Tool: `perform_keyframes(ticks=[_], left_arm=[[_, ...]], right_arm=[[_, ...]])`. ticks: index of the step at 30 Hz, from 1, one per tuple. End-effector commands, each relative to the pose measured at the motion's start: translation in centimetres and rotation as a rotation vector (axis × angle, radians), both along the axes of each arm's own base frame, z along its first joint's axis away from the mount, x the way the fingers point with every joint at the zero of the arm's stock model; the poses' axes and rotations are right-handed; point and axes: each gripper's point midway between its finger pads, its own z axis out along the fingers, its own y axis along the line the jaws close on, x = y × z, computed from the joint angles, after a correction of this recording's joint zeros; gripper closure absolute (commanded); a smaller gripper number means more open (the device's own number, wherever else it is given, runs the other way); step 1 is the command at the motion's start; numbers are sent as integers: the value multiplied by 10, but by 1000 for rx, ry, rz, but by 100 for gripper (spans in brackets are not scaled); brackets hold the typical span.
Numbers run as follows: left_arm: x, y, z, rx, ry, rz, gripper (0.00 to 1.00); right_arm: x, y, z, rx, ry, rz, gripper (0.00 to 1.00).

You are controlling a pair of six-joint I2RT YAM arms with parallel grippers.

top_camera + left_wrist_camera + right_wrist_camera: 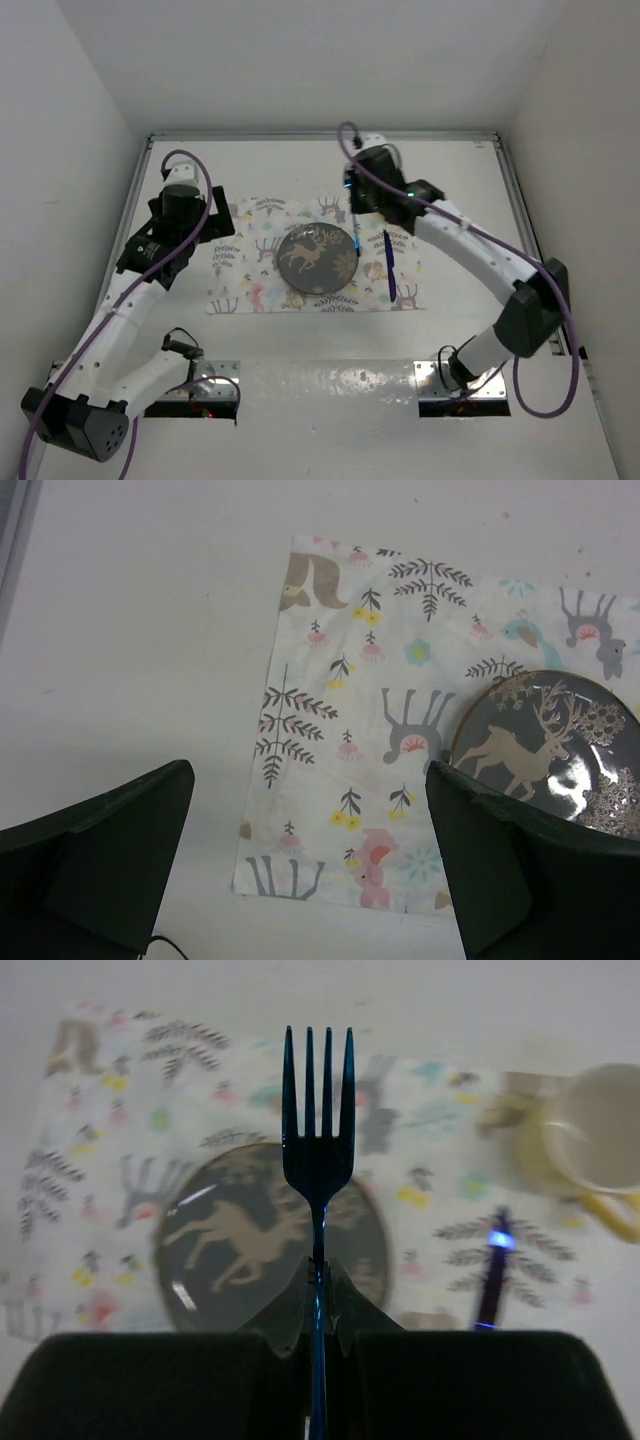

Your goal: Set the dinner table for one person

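While in right claw (318, 1305), blue fork (317, 1150).

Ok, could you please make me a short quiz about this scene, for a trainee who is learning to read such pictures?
1. True or false: the right end effector is shut on the fork.
2. Which picture is on the plate? A) a deer B) a fish C) a boat
3. Fill in the gap: the left end effector, above the printed cloth, has its jaws ___.
Key: 1 true; 2 A; 3 open.
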Motion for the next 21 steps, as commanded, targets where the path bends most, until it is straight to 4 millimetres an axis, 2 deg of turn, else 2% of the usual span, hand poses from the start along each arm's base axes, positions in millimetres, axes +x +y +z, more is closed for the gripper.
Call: perform_keyframes(ticks=[1, 2, 3, 4, 5, 7, 8, 10, 11, 13, 14, 21], left_arm=[[-11, 12, 22, 0, -29, 56, 0], [-12, 13, 28, -4, -43, 58, 0], [-14, 15, 30, -2, -46, 66, 0], [-17, 17, 31, 1, -45, 69, 0], [-19, 18, 32, 2, -45, 76, 0], [-25, 23, 30, 13, -28, 96, 0], [-27, 24, 30, 9, -27, 110, 0], [-34, 27, 31, 4, -27, 121, 0], [-36, 27, 33, -8, -37, 132, 0], [-41, 28, 37, -22, -58, 137, 0], [-42, 29, 38, -27, -65, 143, 1], [-56, 35, 39, -32, -66, 163, 1]], right_arm=[[-5, 67, -20, 84, 50, -56, 100], [-6, 83, -25, 84, 61, -43, 100], [-11, 112, -13, 102, 49, -8, 100], [-11, 126, -16, 101, 57, -8, 100], [-8, 155, -25, 114, 75, -2, 100], [-9, 178, -37, 126, 106, -12, 100], [-6, 197, -48, 121, 115, -8, 100], [-4, 214, -62, 143, 140, -30, 100], [-1, 225, -75, 139, 152, -35, 100], [0, 237, -85, 157, 167, -46, 100], [0, 245, -96, 151, 179, -44, 100], [-7, 263, -136, 158, 231, -50, 100]])
